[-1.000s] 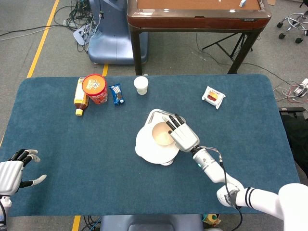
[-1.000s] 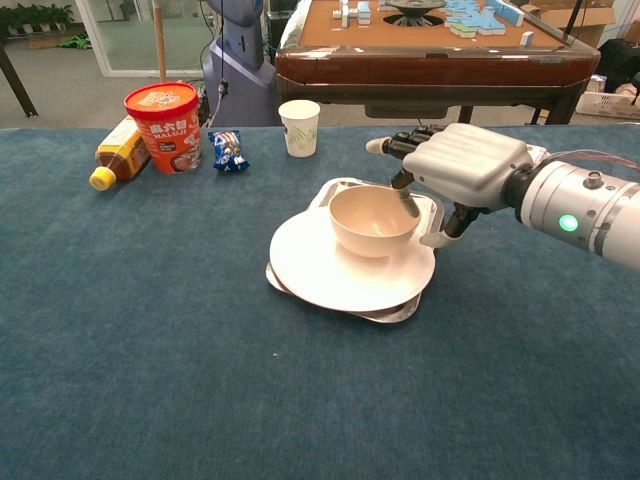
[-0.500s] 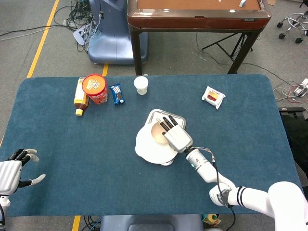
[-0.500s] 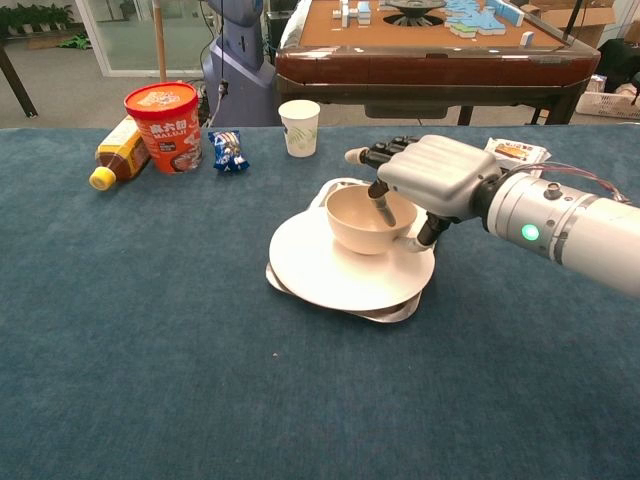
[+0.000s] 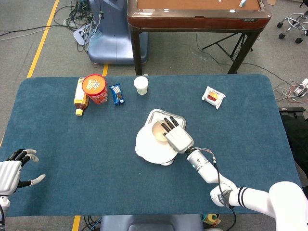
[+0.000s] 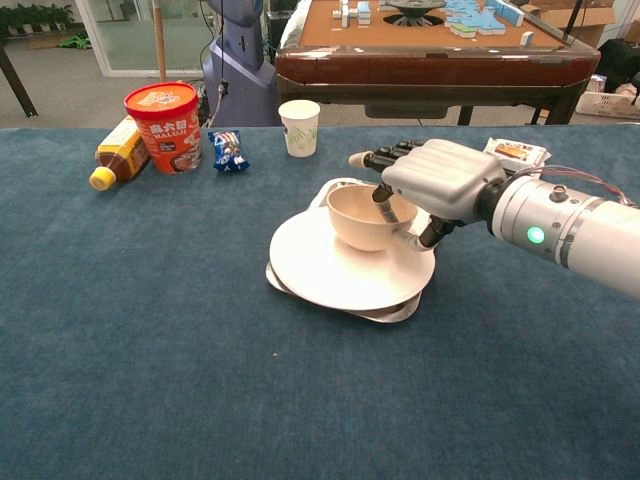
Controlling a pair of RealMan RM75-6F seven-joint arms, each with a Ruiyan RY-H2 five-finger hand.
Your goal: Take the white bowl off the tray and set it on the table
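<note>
Chest view: the white bowl (image 6: 366,216) is pinched at its near-right rim by the right hand (image 6: 432,180), one finger inside, and sits on the plate (image 6: 310,270) over the tray (image 6: 385,314); in the head view the left hand (image 5: 10,173), fingers spread and empty, lies well apart.

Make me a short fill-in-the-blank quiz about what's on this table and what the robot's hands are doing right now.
1. The right hand grips the white bowl with a finger hooked ____ its rim.
2. The bowl sits above a white ____ on the tray.
3. The paper cup stands ____ the bowl, toward the table's far edge.
4. The left hand holds ____.

Missing words: inside; plate; behind; nothing
</note>
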